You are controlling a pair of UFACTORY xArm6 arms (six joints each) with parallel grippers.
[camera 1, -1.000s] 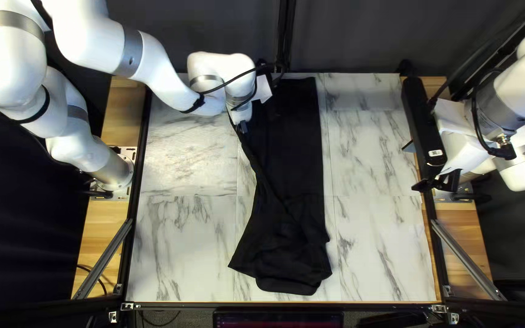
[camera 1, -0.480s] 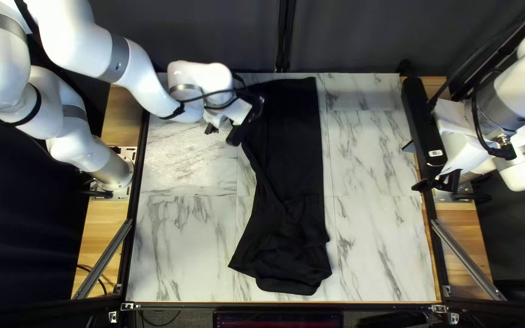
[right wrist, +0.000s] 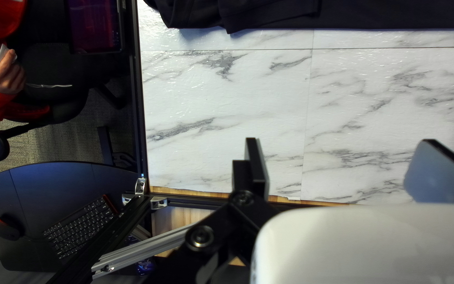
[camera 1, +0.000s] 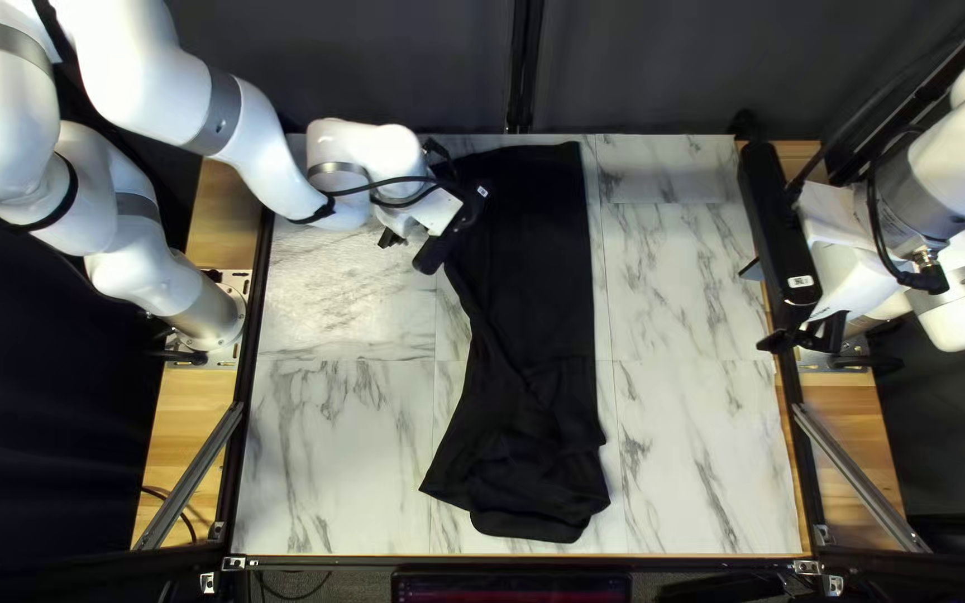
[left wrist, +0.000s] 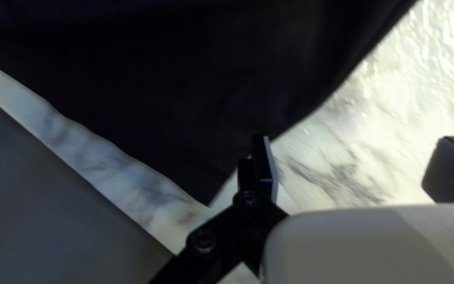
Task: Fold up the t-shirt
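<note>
My left gripper (left wrist: 356, 141) had turned beside the black t-shirt (camera 1: 538, 279), fingers apart and empty; the shirt lay lengthwise down the table's (camera 1: 706, 279) middle, one fold seemingly released; my right gripper (right wrist: 342, 141), open, hung at the table's right edge; dark layers blurred together, one far corner hidden.

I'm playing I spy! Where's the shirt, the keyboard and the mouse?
Shirt (camera 1: 544, 307): top left view, its smooth middle.
Keyboard (right wrist: 80, 226): right wrist view, middle of its keys.
Mouse (right wrist: 5, 229): right wrist view, its dark top.
</note>
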